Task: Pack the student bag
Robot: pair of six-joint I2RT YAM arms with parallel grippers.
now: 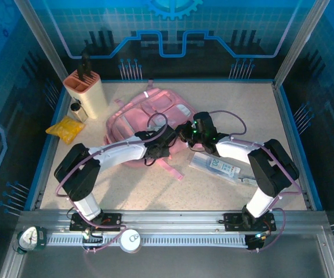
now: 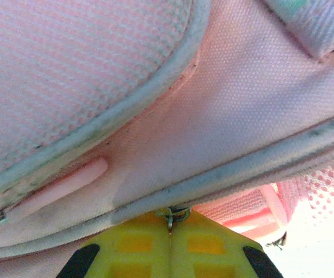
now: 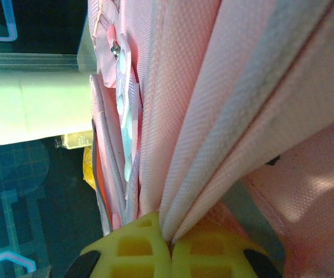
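The student bag (image 1: pixel 146 113) lies flat at the middle back of the table, a large pink backpack with straps trailing toward me. My left gripper (image 1: pixel 166 145) sits at its near edge. In the left wrist view the yellow fingers (image 2: pixel 126 249) are shut on a small metal zipper pull (image 2: pixel 173 214) under a grey-piped seam of the bag (image 2: pixel 97 69). My right gripper (image 1: pixel 185 133) is at the bag's right near edge. In the right wrist view it (image 3: pixel 170 243) is shut on gathered folds of the bag's pink fabric (image 3: pixel 213 87).
A cream and orange holder (image 1: pixel 89 92) stands at the back left with a small bottle (image 1: pixel 77 109) beside it. A yellow packet (image 1: pixel 65 128) lies in front of them. A clear flat pouch (image 1: pixel 214 166) lies right of the bag, under my right arm.
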